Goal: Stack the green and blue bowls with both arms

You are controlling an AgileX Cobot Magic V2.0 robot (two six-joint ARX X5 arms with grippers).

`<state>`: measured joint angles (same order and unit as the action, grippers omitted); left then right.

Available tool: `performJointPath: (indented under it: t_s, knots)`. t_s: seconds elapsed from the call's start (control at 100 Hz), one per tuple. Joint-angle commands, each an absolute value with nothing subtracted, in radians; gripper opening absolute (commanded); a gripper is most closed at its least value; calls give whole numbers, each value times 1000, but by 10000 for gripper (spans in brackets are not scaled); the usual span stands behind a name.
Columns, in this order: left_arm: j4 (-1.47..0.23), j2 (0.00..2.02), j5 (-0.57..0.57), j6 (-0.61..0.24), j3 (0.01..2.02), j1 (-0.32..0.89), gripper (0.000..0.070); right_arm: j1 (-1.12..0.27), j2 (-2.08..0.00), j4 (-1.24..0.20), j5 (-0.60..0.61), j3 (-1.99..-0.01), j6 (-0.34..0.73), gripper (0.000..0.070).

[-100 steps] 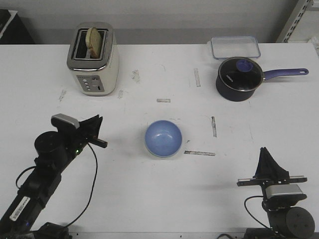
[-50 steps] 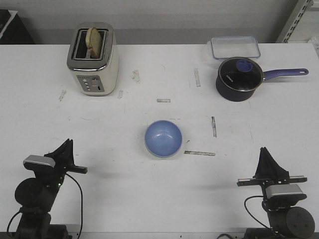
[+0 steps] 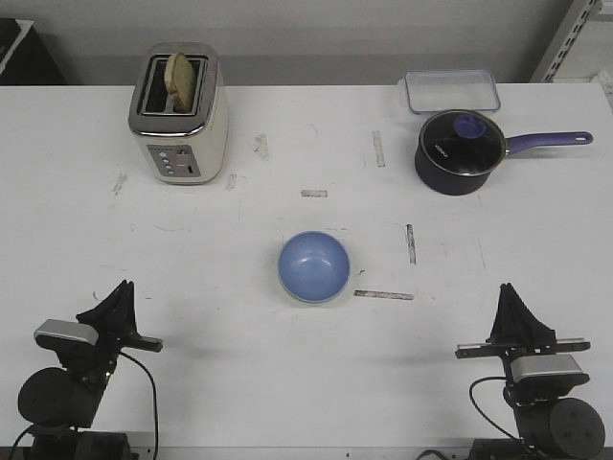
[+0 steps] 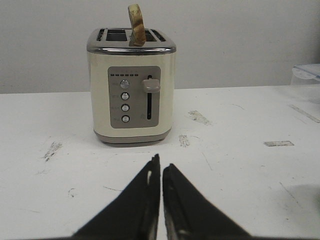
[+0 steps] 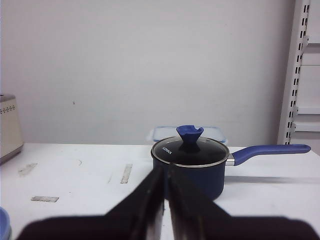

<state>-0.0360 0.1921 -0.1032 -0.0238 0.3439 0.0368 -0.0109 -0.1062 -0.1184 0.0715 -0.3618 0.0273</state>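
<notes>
Front view: the blue bowl (image 3: 314, 266) sits upright mid-bench, and a thin pale rim under its edge suggests the green bowl is nested beneath it, though I cannot tell for sure; no separate green bowl shows anywhere; the left hand (image 3: 122, 299) is at the near left edge and the right hand (image 3: 510, 302) at the near right edge, both well apart from the bowl and holding nothing; a toaster (image 3: 179, 113) stands at the far left, a saucepan (image 3: 462, 151) and a clear box (image 3: 452, 91) at the far right.

Left wrist view: the fingers are pressed together, empty, pointing toward the toaster; a sliver of the green bowl shows at the right frame edge.

Right wrist view: the fingers are likewise closed and empty, aimed at the saucepan; a sliver of blue rim shows at the frame edge.

By my reading the stacking looks done and the right arm is parked, the left still moving slowly; the next move calls only for checking that the bowls sit level.
</notes>
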Motion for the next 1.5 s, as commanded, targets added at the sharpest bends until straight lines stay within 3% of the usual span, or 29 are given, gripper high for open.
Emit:
performJointPath:
  t_s: [0.0,0.42,0.98,1.49]
  knots:
    - [-22,186,-102,-15,351,35,1,-9,-104,-106,71,-366,36,4]
    - [31,91,73,-11,247,35,1,-9,-104,-106,70,-366,36,4]
    - [105,3,56,-12,12,35,1,-9,-104,-106,70,-366,36,4]
    - [106,3,61,-12,12,35,2,-9,-104,-106,71,-366,36,4]
